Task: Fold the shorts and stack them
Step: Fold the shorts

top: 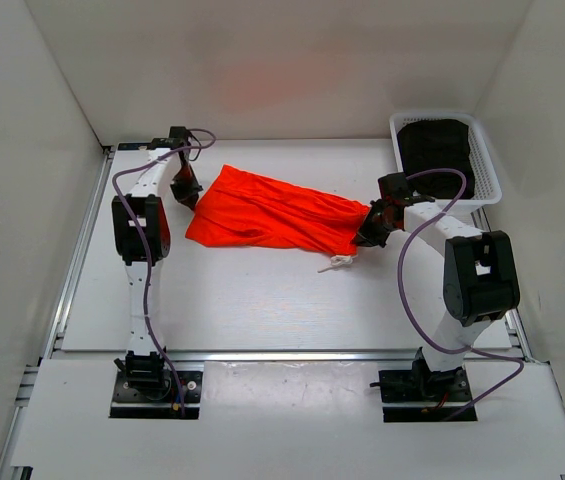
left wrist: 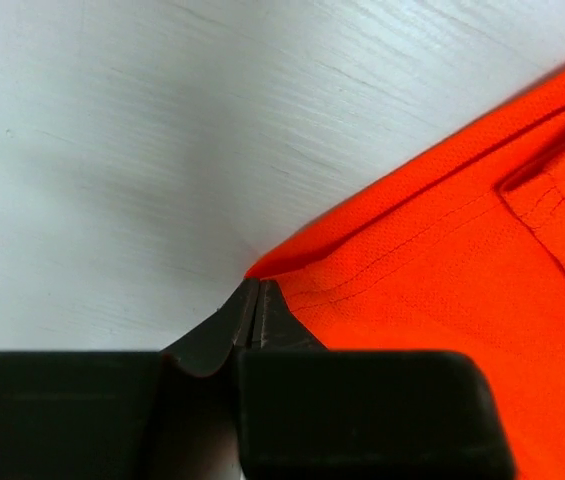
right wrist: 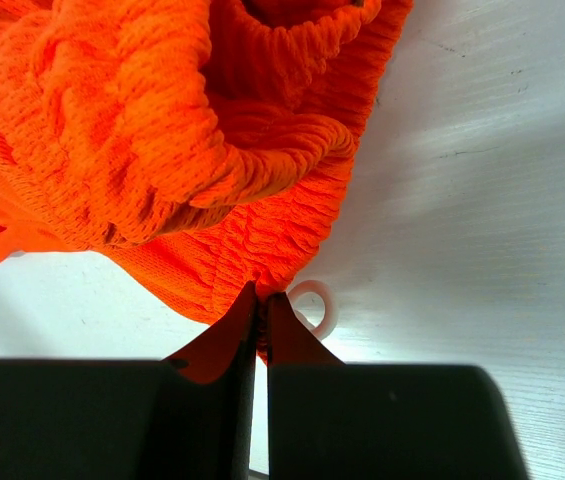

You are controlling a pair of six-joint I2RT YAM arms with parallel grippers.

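The orange-red shorts (top: 272, 212) lie stretched across the middle of the table, leg end to the left and waistband to the right. My left gripper (top: 190, 195) is shut at the left end, its tips (left wrist: 255, 288) pinching the hem corner of the shorts (left wrist: 442, 280). My right gripper (top: 370, 232) is shut on the gathered elastic waistband (right wrist: 162, 130), with fabric caught between its tips (right wrist: 262, 297). The white drawstring (top: 340, 263) trails onto the table below the waistband. A loop of the drawstring (right wrist: 320, 305) shows just right of the right fingers.
A white basket (top: 492, 180) stands at the back right corner with dark folded clothing (top: 442, 150) inside. White walls enclose the table on the left, back and right. Bare white tabletop (top: 262, 300) lies in front of the shorts.
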